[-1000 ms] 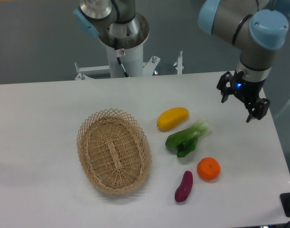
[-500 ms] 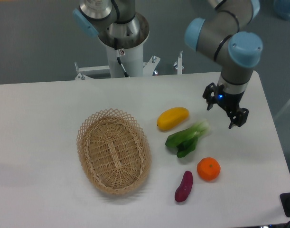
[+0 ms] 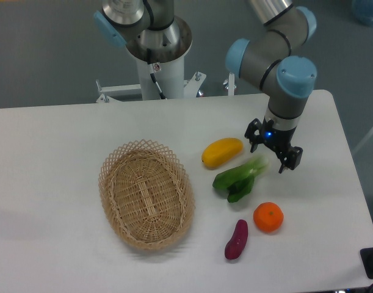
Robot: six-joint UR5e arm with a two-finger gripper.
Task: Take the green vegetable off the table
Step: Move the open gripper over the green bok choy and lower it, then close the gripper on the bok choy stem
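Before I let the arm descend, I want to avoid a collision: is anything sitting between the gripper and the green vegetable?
Nothing visible does. The gripper, fingers apart, appears to hang over the pale stalk end of the green vegetable. The yellow fruit lies close beside the vegetable, to its upper left, not between them.

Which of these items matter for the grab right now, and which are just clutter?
In play: green vegetable, open gripper above its pale stalk end, table.
Clutter: yellow fruit, orange, purple piece, wicker basket.
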